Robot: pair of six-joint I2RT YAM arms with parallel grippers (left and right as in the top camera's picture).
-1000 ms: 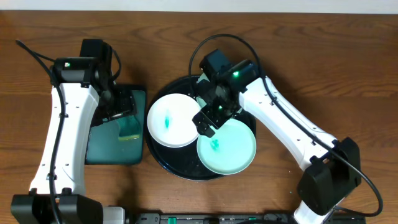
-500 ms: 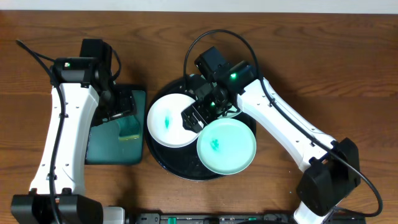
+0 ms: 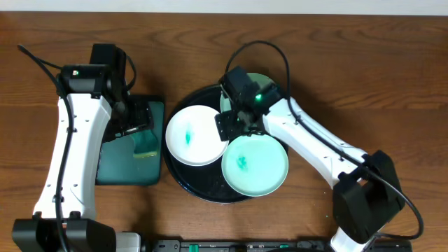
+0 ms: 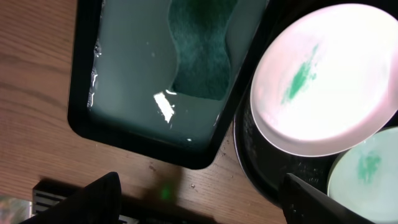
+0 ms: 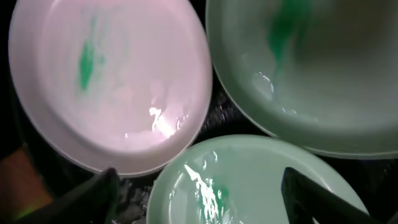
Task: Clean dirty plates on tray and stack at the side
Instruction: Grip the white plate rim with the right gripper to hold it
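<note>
Just over the tray [image 3: 179,179], the right gripper [image 3: 226,129] hung with jaws apart; a careless descent might have knocked the white plate [image 3: 196,140] askew.

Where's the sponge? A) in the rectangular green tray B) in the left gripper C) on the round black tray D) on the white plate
A: the sponge lies in the water-filled rectangular tray, beside the round black tray, with nothing gripping it.

Bright, even light; glare on the plates [image 5: 155,118]; wrist views soft.
</note>
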